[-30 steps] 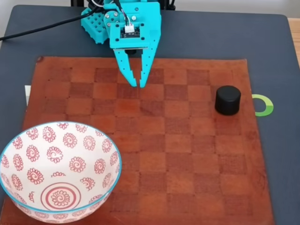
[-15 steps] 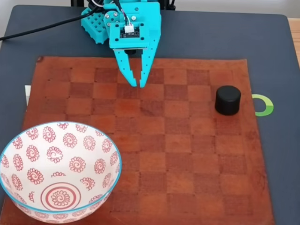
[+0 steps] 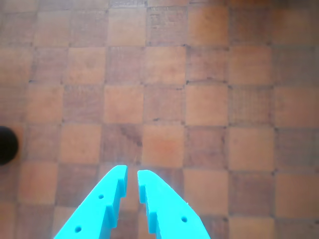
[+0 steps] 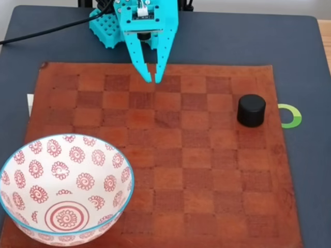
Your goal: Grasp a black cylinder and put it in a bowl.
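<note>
From where I stand, the wrist view looks straight down on the brown leather checkerboard mat (image 3: 164,99). The turquoise plastic two-finger gripper (image 3: 132,173) comes in from six o'clock, its fingertips (image 3: 119,172) nearly together with only a thin slit between them, and nothing held. At nine o'clock, cut by the frame edge, sits a dark rounded shape — the small matte black cylinder (image 3: 7,145), well apart from the tips.

In the fixed view the gripper (image 4: 152,79) hangs at twelve o'clock over the mat's far edge. Compared with half a second ago its tips have drawn back toward the arm's base and now sit higher in the picture, while the gap between them is as narrow as it was. I read that as the arm lifting or pulling in to begin its swing, not yet a reach: the jaws must widen before any grasp. The black cylinder (image 4: 251,110) stands upright at about two o'clock on the mat (image 4: 207,170), unmoved, just beside a green ring mark (image 4: 296,116) on the dark grey table (image 4: 305,62). The large white bowl with red spiral flowers and a light blue rim (image 4: 31,147) rests at seven o'clock, empty, overhanging the mat's near corner.

Room is generous — bare squares lie between gripper and cylinder, and between cylinder and bowl. The cylinder is near the mat's three o'clock edge, so a clumsy push could send it off onto the table.
</note>
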{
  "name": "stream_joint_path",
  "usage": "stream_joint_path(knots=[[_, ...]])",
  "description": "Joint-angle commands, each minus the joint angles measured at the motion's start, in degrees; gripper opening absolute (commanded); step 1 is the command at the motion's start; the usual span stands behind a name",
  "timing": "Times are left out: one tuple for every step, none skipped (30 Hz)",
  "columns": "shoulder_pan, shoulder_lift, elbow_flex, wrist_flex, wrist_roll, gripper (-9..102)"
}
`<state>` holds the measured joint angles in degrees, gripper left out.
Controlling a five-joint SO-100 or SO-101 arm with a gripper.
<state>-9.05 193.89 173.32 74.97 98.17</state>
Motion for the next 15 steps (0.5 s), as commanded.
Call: stream_joint_path(knots=[[0.3, 0.5, -3.4, 1.1, 0.2, 0], [0.3, 0.5, -3.4, 1.1, 0.3, 0], [0.3, 0.5, -3.5, 1.1, 0.3, 0], [0.3, 0.5, -3.8, 1.1, 0.3, 0], [0.3, 0.5, -4.7, 1.1, 0.3, 0], [0.3, 0.4, -5.8, 1.2, 0.3, 0], [0.4, 0.4, -6.9, 1.7, 0.3, 0], [0.4, 0.1, -8.0, 1.8, 0.3, 0], [0.4, -1.0, -9.1, 1.7, 0.3, 0], [0.4, -2.6, -10.3, 1.1, 0.3, 0], [0.4, -4.7, -11.6, 0.5, 0.3, 0], [0.4, -7.2, -13.3, -0.4, 0.2, 0], [0.4, -10.0, -14.9, -1.7, -0.3, 0], [0.4, -13.1, -16.4, -3.0, -0.6, 0], [0.4, -16.4, -17.8, -4.0, -0.7, 0]])
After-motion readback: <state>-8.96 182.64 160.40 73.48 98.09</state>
